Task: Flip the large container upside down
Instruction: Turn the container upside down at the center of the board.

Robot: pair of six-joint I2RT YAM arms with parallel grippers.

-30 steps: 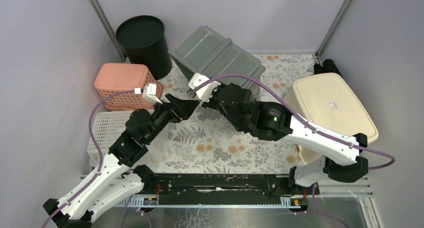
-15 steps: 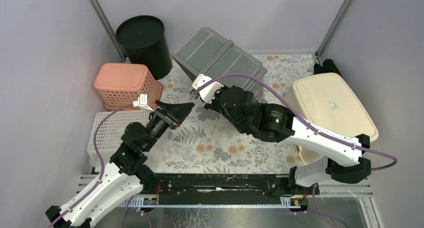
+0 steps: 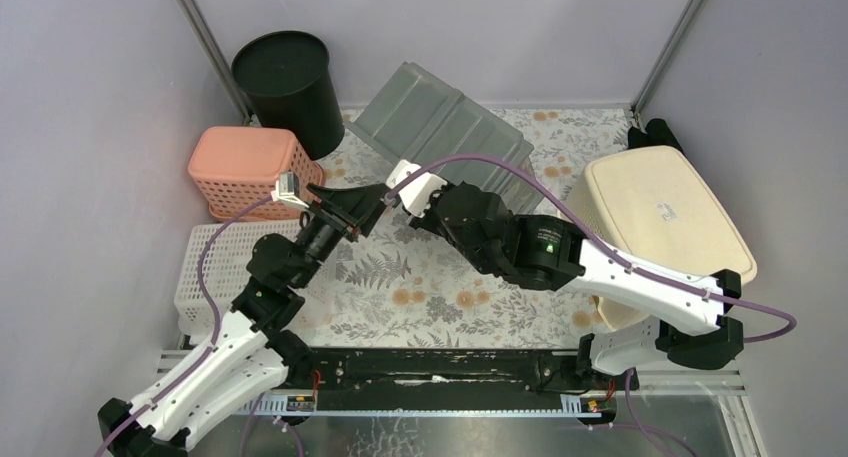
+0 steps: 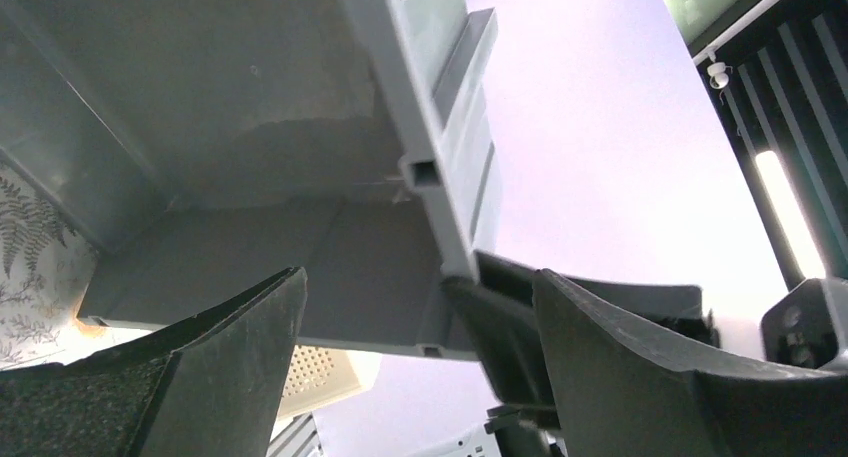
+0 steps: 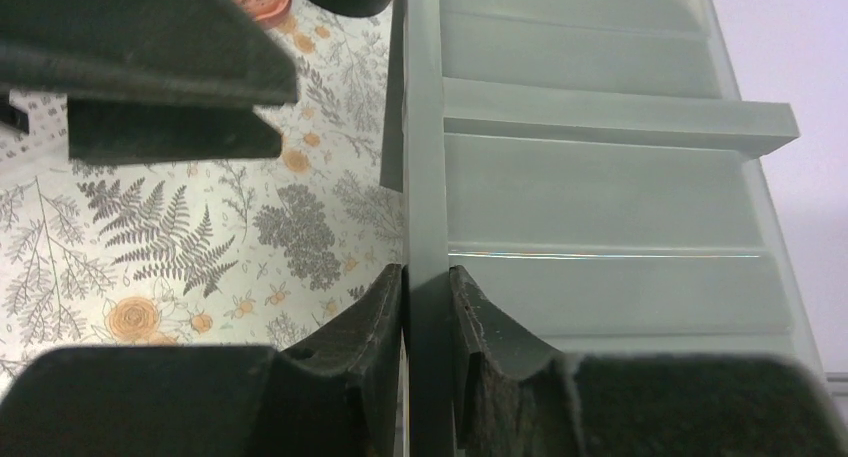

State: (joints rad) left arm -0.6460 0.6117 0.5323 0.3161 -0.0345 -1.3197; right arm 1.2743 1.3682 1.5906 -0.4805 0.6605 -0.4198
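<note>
Right gripper jaws closed tight on the rim of the large grey ribbed plastic container, one finger on each face of the thin edge, a firm pinch. Left gripper jaws spread wide, the same rim edge running down into the gap between the two dark fingers; cannot tell whether either finger touches it. In the left wrist view the container's hollow inside fills the upper left and one of the right gripper's fingers shows just behind the rim. In the top view the two grippers meet at the container's near left edge, in the centre of the frame, wrists almost touching. The container sits upper centre, tilted: near edge lifted off the floral-print table cover, ribbed outer wall facing up, far edge down by the back wall. A black round bucket stands upper left, just beside the container. A salmon-pink perforated plastic basket is at the left, below the bucket, and a white perforated plastic basket is below that at the left edge, partly under the left arm. A cream rectangular plastic bin lies at the right, well apart from the container, its flat face up.
</note>
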